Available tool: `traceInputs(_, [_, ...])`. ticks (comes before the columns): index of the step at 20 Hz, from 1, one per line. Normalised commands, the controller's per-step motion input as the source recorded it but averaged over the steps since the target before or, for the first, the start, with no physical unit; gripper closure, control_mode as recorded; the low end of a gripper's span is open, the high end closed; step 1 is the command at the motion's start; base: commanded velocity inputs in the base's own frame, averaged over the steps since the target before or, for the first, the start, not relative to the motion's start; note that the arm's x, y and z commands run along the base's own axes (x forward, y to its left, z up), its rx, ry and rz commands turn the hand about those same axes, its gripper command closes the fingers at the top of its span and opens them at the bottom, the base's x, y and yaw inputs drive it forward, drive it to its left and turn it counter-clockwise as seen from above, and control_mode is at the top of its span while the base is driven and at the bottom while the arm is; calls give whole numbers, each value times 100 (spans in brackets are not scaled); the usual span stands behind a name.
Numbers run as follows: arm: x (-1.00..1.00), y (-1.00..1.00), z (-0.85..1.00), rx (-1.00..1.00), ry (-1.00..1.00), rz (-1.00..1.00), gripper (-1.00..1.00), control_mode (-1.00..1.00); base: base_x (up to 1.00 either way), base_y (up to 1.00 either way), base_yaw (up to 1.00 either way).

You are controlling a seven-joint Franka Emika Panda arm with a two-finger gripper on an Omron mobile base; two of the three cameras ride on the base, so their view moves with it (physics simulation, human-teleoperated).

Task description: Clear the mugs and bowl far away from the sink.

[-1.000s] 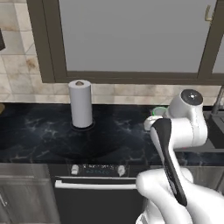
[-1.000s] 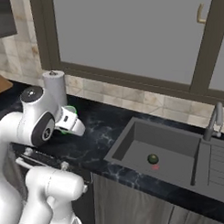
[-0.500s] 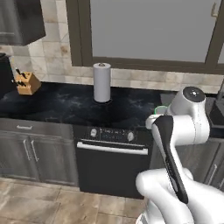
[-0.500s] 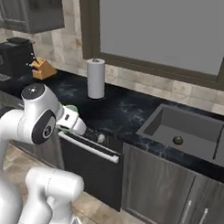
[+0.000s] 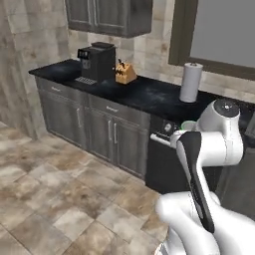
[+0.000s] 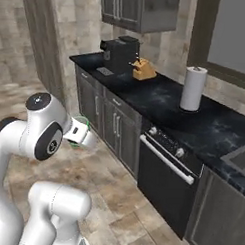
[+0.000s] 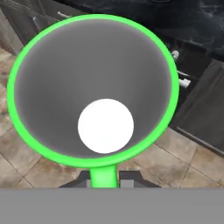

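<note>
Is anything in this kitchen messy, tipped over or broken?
No, nothing looks spilled or broken. The paper-towel roll, knife block and coffee machine all stand upright on the counter. The green mug is off the counter, gripped by the pincer.

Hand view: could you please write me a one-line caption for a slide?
Looking down into the green mug held by the hand, above tiled floor beside dark cabinets.
</note>
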Motion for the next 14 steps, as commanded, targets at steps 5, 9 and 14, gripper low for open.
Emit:
traceInputs(5, [0,0,0,0,0,0,100,100,0,0,100])
traceInputs(9, [0,0,0,0,0,0,100,100,0,0,100])
traceInputs(14, [0,0,0,0,0,0,100,100,0,0,100])
